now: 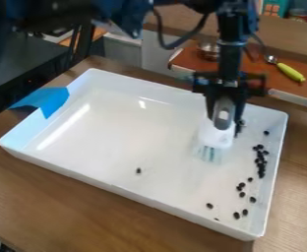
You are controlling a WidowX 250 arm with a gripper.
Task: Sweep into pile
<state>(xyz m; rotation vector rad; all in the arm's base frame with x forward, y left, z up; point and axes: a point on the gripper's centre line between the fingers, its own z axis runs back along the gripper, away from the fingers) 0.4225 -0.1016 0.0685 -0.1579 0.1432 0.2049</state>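
Observation:
My gripper (227,110) hangs over the right part of a white tray (110,135), shut on the grey handle of a white brush (215,133). The brush points down, and its pale bristles are at the tray floor, right of the middle. Black beans (260,160) lie scattered along the tray's right side, several of them close together. More beans (241,187) are spread towards the near right corner. One bean (138,171) lies alone left of the brush. A few dark pieces show just behind the brush, partly hidden by it.
Blue tape (49,100) covers the tray's left rim. The tray stands on a wooden table (71,197). Behind it, a brown surface (255,74) holds a metal pot (208,50) and a utensil with a yellow-green handle (291,72). A dark stove-like surface is at the left.

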